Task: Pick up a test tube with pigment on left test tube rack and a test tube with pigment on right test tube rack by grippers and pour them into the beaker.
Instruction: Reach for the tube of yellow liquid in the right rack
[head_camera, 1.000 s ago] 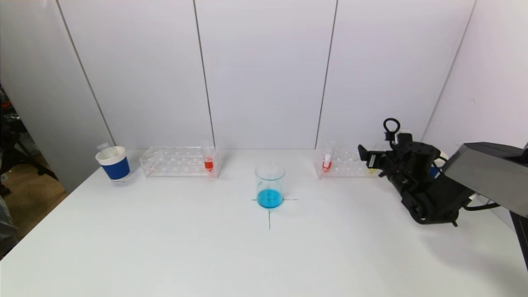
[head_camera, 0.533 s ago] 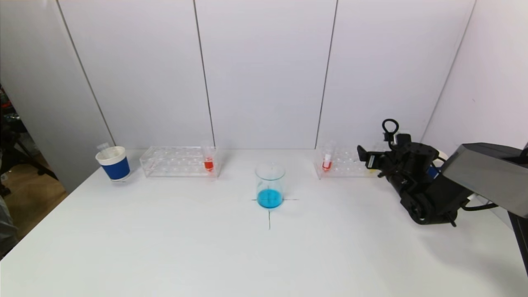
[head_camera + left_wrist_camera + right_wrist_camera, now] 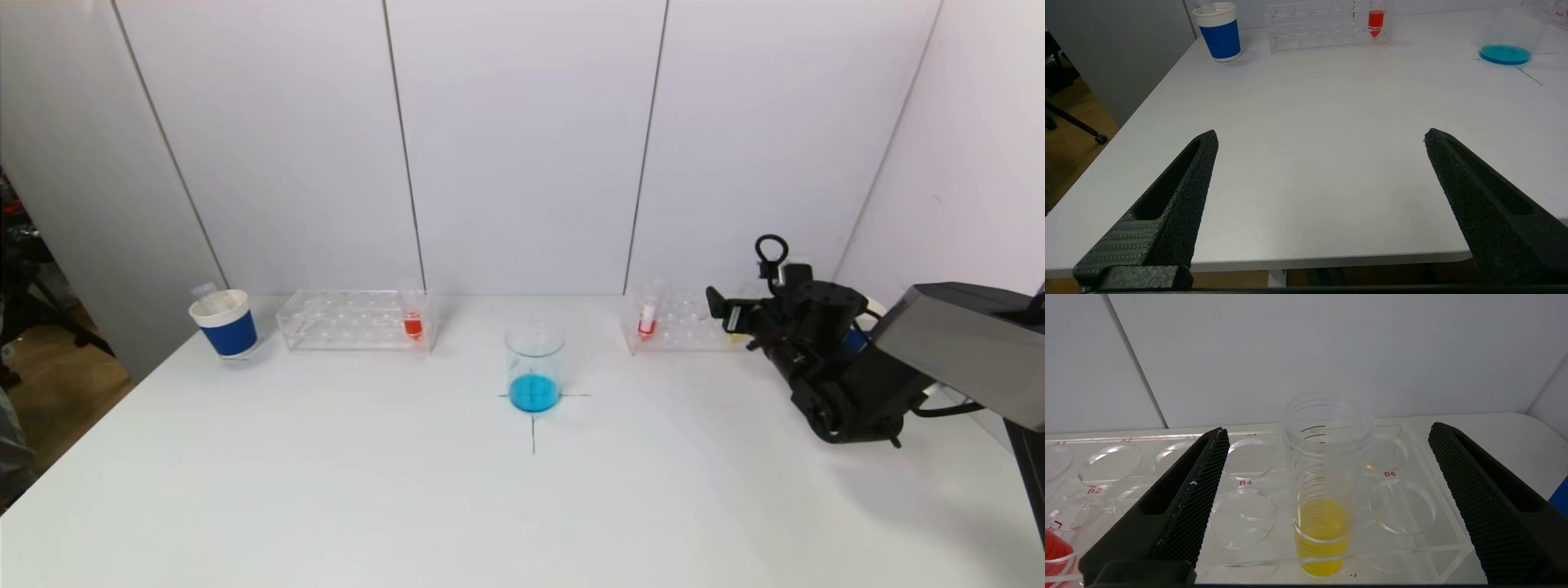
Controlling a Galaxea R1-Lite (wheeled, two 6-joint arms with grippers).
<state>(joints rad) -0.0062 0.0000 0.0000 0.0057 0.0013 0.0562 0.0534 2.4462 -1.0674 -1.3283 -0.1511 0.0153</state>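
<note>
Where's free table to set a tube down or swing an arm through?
Bare: the near half of the table, and the gaps between beaker and each rack. Crowded: the back row, blue cup beside left rack; right rack, where the open right pincer brackets a yellow tube.

Beaker [image 3: 535,366] liquid blue; cup [image 3: 224,323] blue-banded; tube [image 3: 1323,490] pigment yellow.

Landmark: beaker [image 3: 535,366]. Bare table [image 3: 408,490] lies all around it and toward the near edge. Behind it to the left stands the left rack [image 3: 353,319]; to the right, the right rack [image 3: 678,324], with the right gripper [image 3: 729,314] over its far end.
</note>
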